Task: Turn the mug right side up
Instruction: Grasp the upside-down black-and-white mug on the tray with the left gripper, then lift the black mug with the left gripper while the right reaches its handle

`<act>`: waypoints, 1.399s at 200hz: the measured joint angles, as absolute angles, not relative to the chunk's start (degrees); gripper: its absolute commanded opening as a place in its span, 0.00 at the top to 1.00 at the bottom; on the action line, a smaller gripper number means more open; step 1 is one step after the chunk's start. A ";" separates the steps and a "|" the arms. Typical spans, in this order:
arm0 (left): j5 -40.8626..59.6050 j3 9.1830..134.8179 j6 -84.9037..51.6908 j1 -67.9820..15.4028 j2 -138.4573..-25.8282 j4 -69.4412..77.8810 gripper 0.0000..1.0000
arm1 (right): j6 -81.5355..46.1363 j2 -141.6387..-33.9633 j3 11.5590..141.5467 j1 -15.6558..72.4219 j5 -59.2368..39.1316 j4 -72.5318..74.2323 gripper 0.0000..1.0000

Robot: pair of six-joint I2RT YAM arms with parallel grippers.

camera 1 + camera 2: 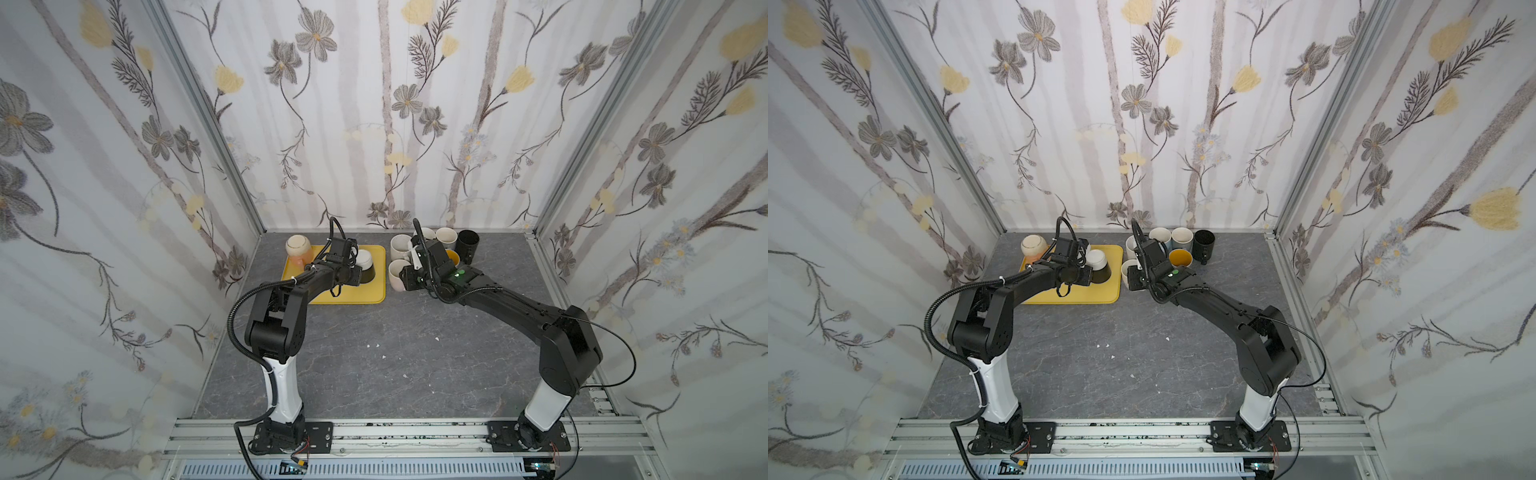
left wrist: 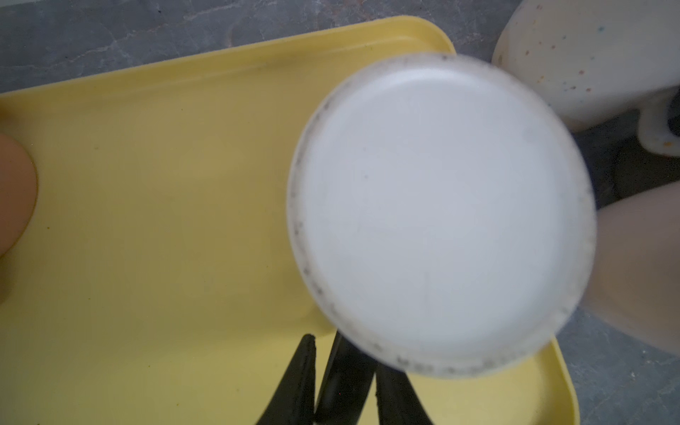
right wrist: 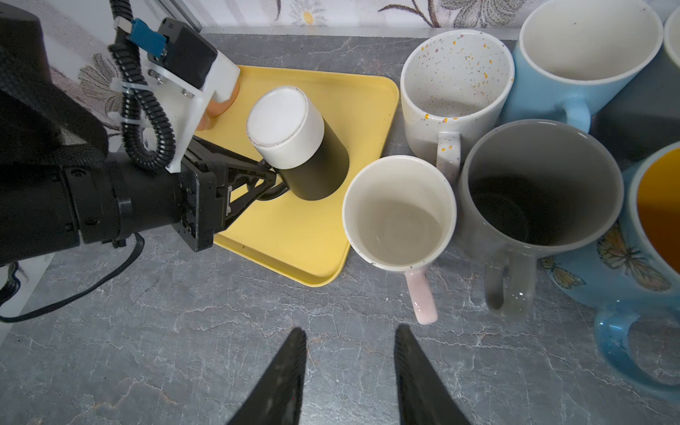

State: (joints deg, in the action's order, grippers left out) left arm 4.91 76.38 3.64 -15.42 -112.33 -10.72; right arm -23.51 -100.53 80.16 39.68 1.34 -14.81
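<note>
Crowding the inverted mug (image 3: pixel 294 143): upright mugs (image 3: pixel 399 213) beside the tray (image 3: pixel 312 254).

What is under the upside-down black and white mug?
The black and white mug stands mouth-down on the yellow tray. Its white base faces up. The left gripper pinches its handle. The inside is covered, so its contents cannot be seen.

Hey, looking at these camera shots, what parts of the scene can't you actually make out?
- Upside-down mug: its handle is mostly hidden behind the left tool in the right wrist view, so how firm the grip is stays unclear.
- Same mug in the left wrist view: blurred base faces the camera, hiding the wall and handle.
- Orange cup on the yellow tray: partly blocked by the left arm in both top views.
- Butterfly mug: cut off by the frame edge.
</note>
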 measured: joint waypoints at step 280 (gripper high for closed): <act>17.54 45.56 -20.10 -11.46 -90.04 21.19 1.00 | -35.35 -96.40 72.71 38.76 -7.60 -0.21 0.61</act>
